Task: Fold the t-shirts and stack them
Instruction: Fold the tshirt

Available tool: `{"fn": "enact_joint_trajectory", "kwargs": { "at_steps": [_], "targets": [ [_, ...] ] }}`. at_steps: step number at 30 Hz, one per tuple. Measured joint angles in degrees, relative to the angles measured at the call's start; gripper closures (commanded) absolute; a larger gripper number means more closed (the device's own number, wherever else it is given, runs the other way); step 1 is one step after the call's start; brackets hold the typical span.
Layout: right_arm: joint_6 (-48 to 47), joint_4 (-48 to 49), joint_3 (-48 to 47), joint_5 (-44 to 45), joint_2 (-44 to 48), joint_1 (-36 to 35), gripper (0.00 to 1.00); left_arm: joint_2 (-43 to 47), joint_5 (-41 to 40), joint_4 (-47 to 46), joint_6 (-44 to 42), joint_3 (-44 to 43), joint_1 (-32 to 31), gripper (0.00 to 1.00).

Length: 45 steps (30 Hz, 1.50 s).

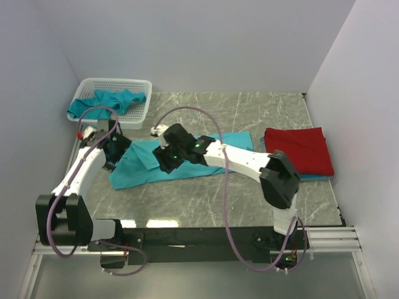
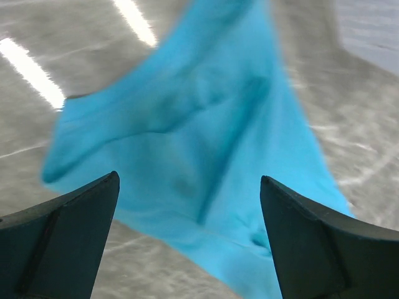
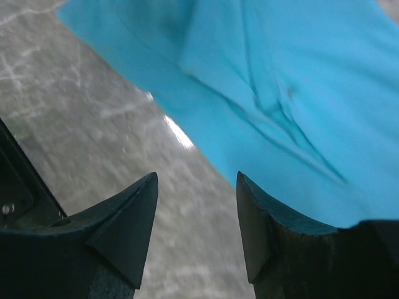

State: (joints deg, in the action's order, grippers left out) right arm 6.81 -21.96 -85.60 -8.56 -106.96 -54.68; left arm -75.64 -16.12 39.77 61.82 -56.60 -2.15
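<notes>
A teal t-shirt [image 1: 187, 161] lies spread flat across the middle of the table. It also shows in the left wrist view [image 2: 206, 143] and in the right wrist view [image 3: 299, 99]. My left gripper [image 1: 115, 151] is open just above the shirt's left end, empty. My right gripper [image 1: 167, 159] is open over the shirt's middle near its front edge, empty. A folded red t-shirt [image 1: 299, 149] lies on a folded blue one [image 1: 312, 177] at the right. More teal t-shirts [image 1: 106, 103] lie in the basket.
A white mesh basket [image 1: 140, 84] stands at the back left corner. Grey walls close in the table on the left, back and right. Purple cables loop over both arms.
</notes>
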Motion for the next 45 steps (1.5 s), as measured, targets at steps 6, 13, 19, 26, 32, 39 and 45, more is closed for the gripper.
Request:
{"fn": "enact_joint_trajectory", "kwargs": {
  "at_steps": [6, 13, 19, 26, 32, 39, 45],
  "targets": [
    [-3.3, -0.2, -12.8, 1.2, -12.4, -3.6, 0.42, 9.2, 3.9, -0.5, 1.1, 15.3, 6.7, 0.01],
    [-5.0, -2.2, -23.5, 4.4, -23.4, -4.3, 0.43, 13.4, 6.8, -2.4, 1.0, 19.8, 7.6, 0.01],
    [-5.2, -4.4, -28.9, 6.0, -28.5, -4.5, 0.44, 9.7, 9.6, -5.9, 0.4, 21.1, 8.5, 0.0],
    [-5.2, -6.0, -29.8, 8.3, -29.4, -4.6, 0.5, 6.8, 10.8, -7.6, 0.1, 22.2, 9.8, 0.0],
    [-5.0, -5.7, -30.8, 12.1, -30.9, -4.6, 0.75, 6.3, 10.9, -8.0, -0.3, 22.2, 10.6, 0.01],
    [-4.2, -4.5, -30.8, 13.7, -31.4, -4.6, 0.98, 5.5, 11.0, -8.7, -1.1, 22.2, 11.2, 0.01],
    [-3.7, -3.5, -30.8, 15.5, -31.4, -4.6, 1.0, 4.9, 10.9, -8.7, -1.3, 22.1, 11.3, 0.01]
  ]
}}
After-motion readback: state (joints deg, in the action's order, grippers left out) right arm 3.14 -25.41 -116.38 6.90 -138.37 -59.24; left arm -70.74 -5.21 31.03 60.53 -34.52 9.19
